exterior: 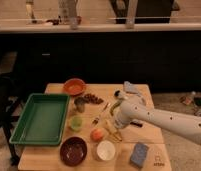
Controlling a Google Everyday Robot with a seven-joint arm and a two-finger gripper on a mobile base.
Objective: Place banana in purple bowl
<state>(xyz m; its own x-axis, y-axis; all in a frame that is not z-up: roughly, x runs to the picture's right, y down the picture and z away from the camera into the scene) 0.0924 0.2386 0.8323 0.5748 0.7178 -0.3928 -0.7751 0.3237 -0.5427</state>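
Note:
The banana (113,131) is small and yellow and lies on the wooden table (54,159), right of a peach-coloured fruit (97,134). The purple bowl (73,150) stands at the front of the table, left of and nearer than the banana, and looks empty. My gripper (114,121) hangs from the white arm (164,122) that reaches in from the right. It is just above the banana's far end. A curved green pod-like item (114,107) shows by the wrist.
A green tray (41,117) takes up the table's left side. An orange bowl (74,86) stands at the back. A grey can (80,104), a green cup (76,122), a fork (100,115), a white cup (106,149) and a blue sponge (139,154) stand around the gripper.

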